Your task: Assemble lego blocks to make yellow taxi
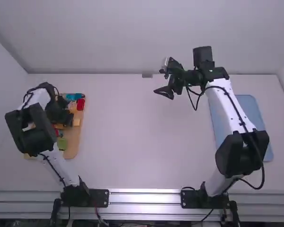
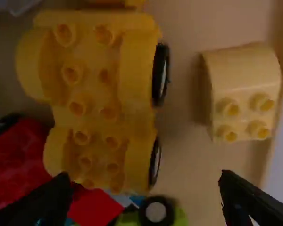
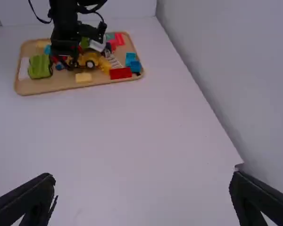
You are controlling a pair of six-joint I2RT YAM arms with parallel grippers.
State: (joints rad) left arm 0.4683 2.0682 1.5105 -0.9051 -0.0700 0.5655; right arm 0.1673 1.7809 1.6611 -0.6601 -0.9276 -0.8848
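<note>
Left hand (image 1: 70, 120), wide open and empty, overhangs wooden tray (image 1: 73, 147); right hand (image 1: 164, 92), likewise, white tabletop (image 1: 132, 142). Tabletop spans between wooden tray and blue tray (image 1: 250, 104), up to rear wall (image 1: 113, 38)

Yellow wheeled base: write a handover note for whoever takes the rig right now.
Left gripper: jaws open, over the wooden tray, holding nothing.
Right gripper: jaws open, empty, above the table.
Yellow wheeled base and loose pale yellow block: on the tray, apart.
Done: no block on the base's visible studs.
To do: build the taxi body; that block may come next.
</note>
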